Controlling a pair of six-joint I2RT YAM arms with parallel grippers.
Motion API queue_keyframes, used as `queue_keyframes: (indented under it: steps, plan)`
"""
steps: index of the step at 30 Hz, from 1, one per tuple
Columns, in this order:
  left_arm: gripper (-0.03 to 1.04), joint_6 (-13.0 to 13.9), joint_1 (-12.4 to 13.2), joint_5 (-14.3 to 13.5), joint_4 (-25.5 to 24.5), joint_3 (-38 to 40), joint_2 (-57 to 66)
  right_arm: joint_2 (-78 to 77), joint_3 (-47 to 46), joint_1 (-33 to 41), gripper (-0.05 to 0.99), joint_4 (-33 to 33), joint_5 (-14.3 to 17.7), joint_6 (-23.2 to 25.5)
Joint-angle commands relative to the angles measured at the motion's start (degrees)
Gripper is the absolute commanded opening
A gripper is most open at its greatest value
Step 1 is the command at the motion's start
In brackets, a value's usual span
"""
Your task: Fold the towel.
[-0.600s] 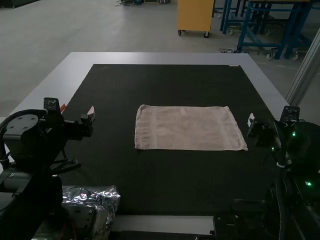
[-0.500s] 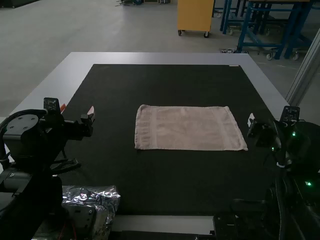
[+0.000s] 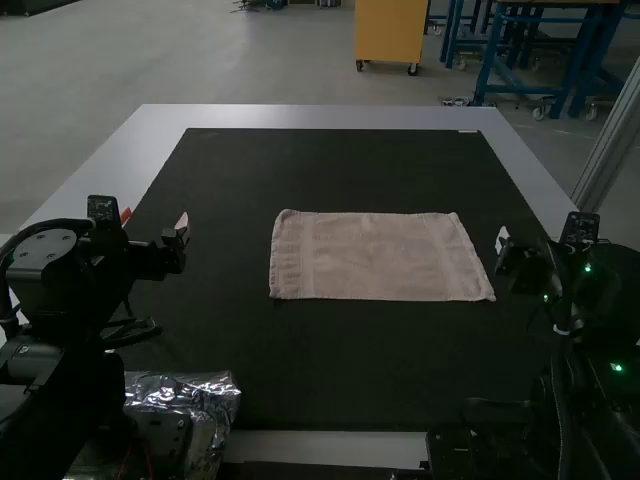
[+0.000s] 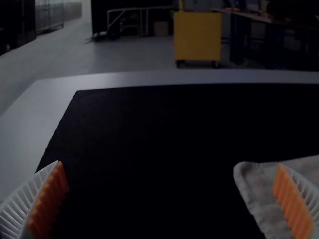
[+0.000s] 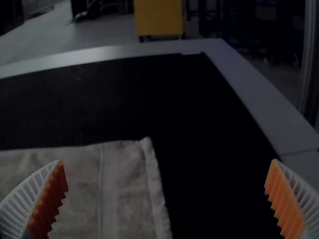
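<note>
The towel (image 3: 375,256) lies spread flat, its folding seemingly all left to do — left hand (image 4: 170,164) and right hand (image 5: 167,161) wide apart and empty, either side of the towel.

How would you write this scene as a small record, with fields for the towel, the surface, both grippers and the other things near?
towel: light-coloured towel, lying flat, long sides running left to right
surface: black mat on a pale table
left gripper: left gripper, fingers wide apart, holding nothing, off the towel's left side
right gripper: right gripper, fingers wide apart, holding nothing, off the towel's right side
towel held: no
other things: crinkled silvery material, at the high view's lower left
</note>
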Motion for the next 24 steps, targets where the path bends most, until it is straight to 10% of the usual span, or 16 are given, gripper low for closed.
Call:
queue_keyframes:
  steps: [1,13,17,21,24]
  plan:
    - [0.97,-0.37,0.4,-0.26,0.12,-0.4,-0.21,-0.45,-0.32,-0.71,0.91,-0.56,-1.18,-0.44]
    - [0.97,1.3,0.4,-0.35,2.14,-0.32,-0.21,-0.36,-0.32,-0.45,0.91,2.87,-1.27,1.05]
    - [0.97,4.38,0.4,-0.43,4.52,-0.32,-0.21,-0.36,-0.32,-0.36,0.91,8.76,-0.65,-0.09]
    - [0.97,15.63,0.23,-0.52,7.86,-0.4,-0.21,-0.45,-0.32,-0.27,0.91,11.13,-0.83,-12.13]
    - [0.97,16.07,0.23,-5.53,8.82,-0.32,-0.21,-0.45,-0.32,-0.27,0.91,11.48,-1.18,-15.03]
